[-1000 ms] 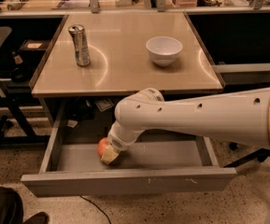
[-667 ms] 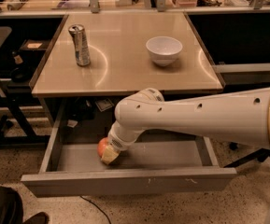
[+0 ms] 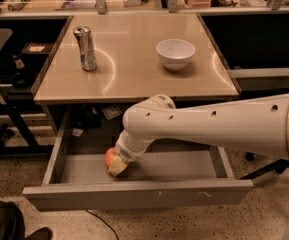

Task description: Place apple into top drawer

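The top drawer is pulled open below the table, a wide shallow grey drawer with small white scuffs on its front panel. The apple, red-orange with a yellowish patch, sits low inside the drawer at its left-middle. My gripper reaches down into the drawer from the white arm and is at the apple, mostly hidden by the wrist and the apple. Whether the apple rests on the drawer floor I cannot tell.
On the tan table top stand a silver can at the left and a white bowl at the right. Dark shelving and a bench lie behind. A dark object sits on the floor at bottom left.
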